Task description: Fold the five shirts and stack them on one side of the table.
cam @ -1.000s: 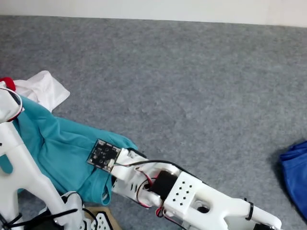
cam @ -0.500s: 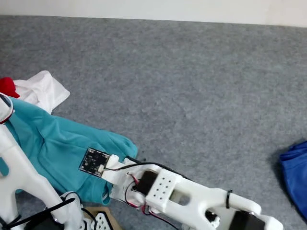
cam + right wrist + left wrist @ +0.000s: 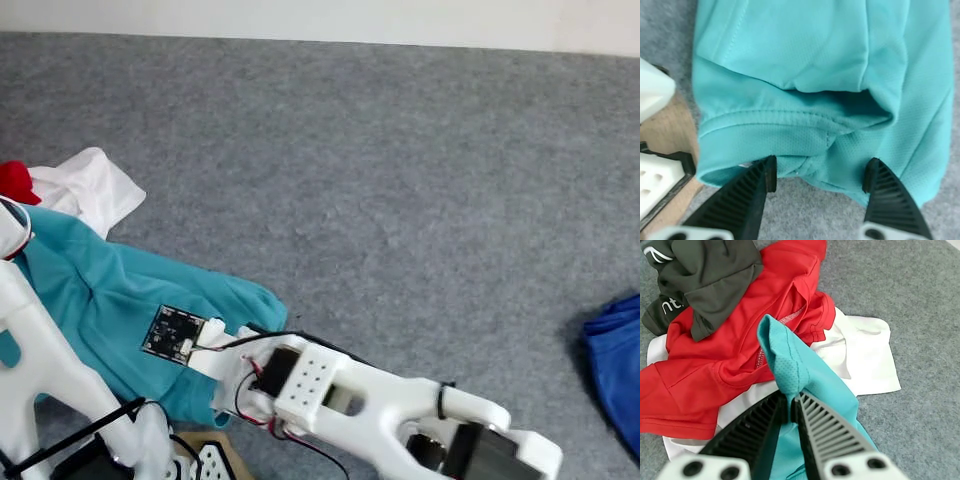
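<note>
Left hand (image 3: 790, 402): fingers together, clamped on a raised fold of the teal shirt (image 3: 789, 360). The fold stands up from the pinch as a narrow peak.

Right hand (image 3: 822, 167): fingers apart, pointed down at the teal shirt's hem, one tip at each side of a bunched section. Contact with the cloth cannot be determined.

Right arm (image 3: 350, 390): low over the desk (image 3: 400, 170), stretched across the lower edge of the high view to the teal shirt. Left arm (image 3: 40, 350): upright at the shirt's other end.

Under the lifted fold, the red shirt (image 3: 740, 330), white shirt (image 3: 865, 355) and dark shirt (image 3: 705, 270) overlap in a loose heap. The blue shirt (image 3: 615, 365) lies well apart at the opposite desk edge
</note>
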You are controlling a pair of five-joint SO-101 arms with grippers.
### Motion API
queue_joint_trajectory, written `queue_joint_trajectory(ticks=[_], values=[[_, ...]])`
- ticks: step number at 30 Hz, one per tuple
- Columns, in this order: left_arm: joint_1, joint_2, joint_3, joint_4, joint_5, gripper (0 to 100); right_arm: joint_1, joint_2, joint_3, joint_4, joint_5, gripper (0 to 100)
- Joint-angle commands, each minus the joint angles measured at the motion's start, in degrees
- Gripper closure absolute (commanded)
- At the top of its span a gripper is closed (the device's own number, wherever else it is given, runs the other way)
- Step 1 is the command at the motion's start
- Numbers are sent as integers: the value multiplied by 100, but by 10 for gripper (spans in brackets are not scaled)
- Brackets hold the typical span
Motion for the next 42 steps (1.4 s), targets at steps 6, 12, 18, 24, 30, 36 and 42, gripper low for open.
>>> queue_joint_trajectory(ticks=[6, 12, 18, 24, 30, 36, 42], values=[[-48, -75, -22, -70, -26, 994, 233, 1077, -875, -101, -9, 752], [-4, -119, 154, -97, -26, 994, 629, 1086, -980, -110, -62, 995], [180, -119, 338, -97, -26, 994, 998, 813, -936, -92, -62, 988], [338, -119, 382, -97, -26, 994, 1982, -822, -637, 171, -26, 991], [708, -119, 338, -105, -26, 994, 3152, -2703, -479, 778, -9, 991], [1007, -119, 330, -484, -18, 994, 4154, -3758, -523, 1429, 149, 991], [1130, -119, 330, -677, 967, 994, 5262, -4057, -822, 2211, 149, 991]])
